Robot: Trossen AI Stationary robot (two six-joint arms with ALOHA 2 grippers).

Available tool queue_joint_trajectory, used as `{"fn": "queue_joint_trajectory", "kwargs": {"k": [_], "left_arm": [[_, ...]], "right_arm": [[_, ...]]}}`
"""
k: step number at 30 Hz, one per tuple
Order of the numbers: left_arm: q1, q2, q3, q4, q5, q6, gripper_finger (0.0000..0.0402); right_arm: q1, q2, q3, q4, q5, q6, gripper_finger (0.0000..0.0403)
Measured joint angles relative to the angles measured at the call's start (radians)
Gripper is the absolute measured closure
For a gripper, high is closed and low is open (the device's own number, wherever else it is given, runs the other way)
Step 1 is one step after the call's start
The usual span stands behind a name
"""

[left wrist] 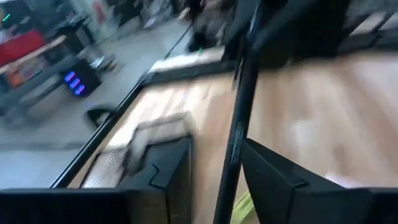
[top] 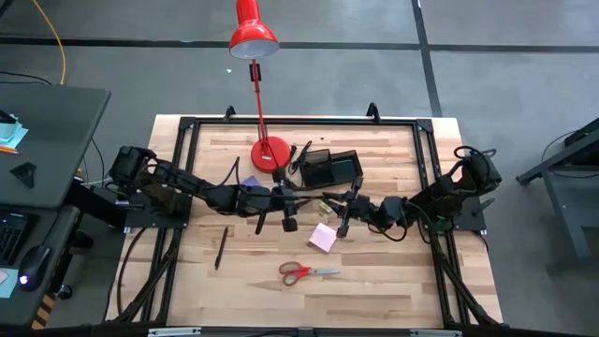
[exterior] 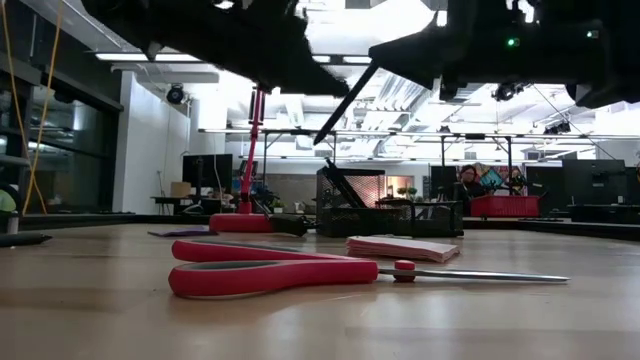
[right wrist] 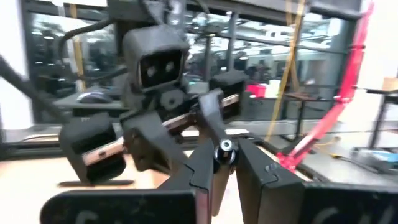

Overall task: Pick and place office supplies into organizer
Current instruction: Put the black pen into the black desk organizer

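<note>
1. The bench (top: 374, 290) is a pale wooden top in a black frame, with both arms reaching toward its middle.
2. A red desk lamp (top: 270, 153) stands at the far side, its round base just left of the organizer (top: 329, 168), a black tray at far centre with a dark pen leaning out of it.
3. The left claw (top: 285, 213) hangs above the bench near the middle, just in front of the lamp base. Its wrist view shows a thin dark pen (left wrist: 239, 118) passing between the two opening fingers.
4. The right claw (top: 346, 217) hangs close to the left one, on its right, in front of the organizer. Its fingers are closed on the same pen (right wrist: 219, 163), seen end-on, though the view is blurred.
5. The red-handled scissors (top: 305, 272) lie flat at the near centre, blades pointing right.
6. The pink note pad (top: 323, 237) lies between scissors and claws.
7. A loose pen (top: 222, 247) lies to the near left, apart from everything else.
</note>
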Motion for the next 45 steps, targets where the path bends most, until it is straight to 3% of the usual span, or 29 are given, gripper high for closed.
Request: {"fn": "queue_joint_trajectory", "kwargs": {"k": [6, 13, 16, 20, 24, 30, 37, 45], "left_arm": [[0.000, -0.028, -0.017, -0.151, -0.038, -0.138, 0.0242], [-0.007, -0.029, -0.180, 0.081, -0.031, -0.226, 0.0248], [-0.019, -0.029, -0.256, 0.230, 0.028, -0.243, 0.0254], [-0.053, -0.029, -0.318, 0.356, 0.068, -0.248, 0.0256], [-0.078, -0.029, -0.322, 0.377, 0.067, -0.223, 0.0255], [-0.079, -0.029, -0.319, 0.382, 0.067, -0.219, 0.0259], [-0.079, -0.029, -0.319, 0.374, 0.067, -0.219, 0.0257], [-0.079, -0.028, -0.319, 0.373, 0.067, -0.222, 0.0257]], "right_arm": [[-0.068, -0.012, 0.000, 0.006, 0.071, -0.052, 0.0380], [-0.155, -0.123, 0.000, -0.086, 0.085, -0.105, 0.0383], [-0.192, -0.216, 0.005, -0.241, 0.085, -0.071, 0.0382], [-0.251, -0.319, 0.086, -0.579, 0.046, 0.005, 0.0382], [-0.309, -0.342, 0.211, -0.839, -0.030, 0.056, 0.0381], [-0.382, -0.327, 0.381, -1.215, -0.048, 0.106, 0.0381], [-0.456, -0.262, 0.389, -1.249, -0.133, 0.154, 0.0380], [-0.495, -0.114, 0.388, -1.164, -0.225, 0.166, 0.0364]]}}
